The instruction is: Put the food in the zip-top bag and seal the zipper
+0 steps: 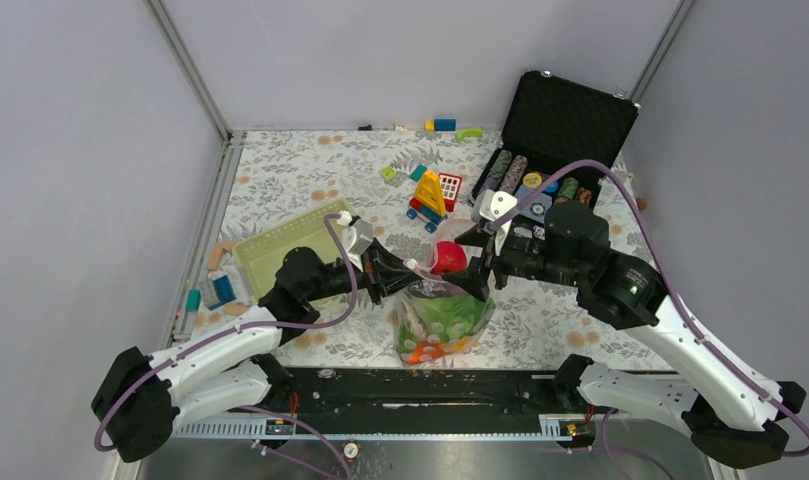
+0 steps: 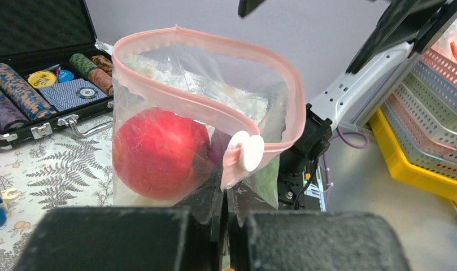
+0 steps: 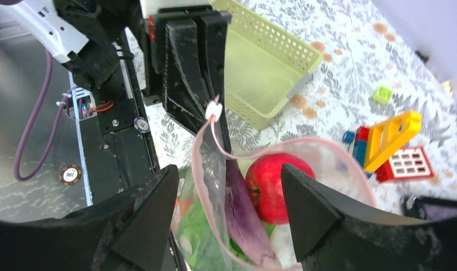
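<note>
The clear zip-top bag (image 1: 442,318) hangs upright near the table's front edge, and its pink zipper (image 2: 214,110) gapes in a wide loop. Inside lie food pieces: a red round fruit (image 2: 158,152) at the top, a purple piece (image 3: 243,214) and green leafy ones (image 3: 200,237) below. My left gripper (image 2: 226,209) is shut on the bag's corner just under the white slider (image 2: 246,151). On the opposite side my right gripper (image 3: 229,209) is open. Its fingers (image 3: 305,209) straddle the mouth without touching the plastic.
A pale green slatted basket (image 1: 280,250) sits behind the left arm. Building blocks (image 1: 432,195) stand behind the bag. An open black case (image 1: 570,115) with poker chip stacks lies at the back right. Stacked plastic bins (image 2: 429,113) stand off the table.
</note>
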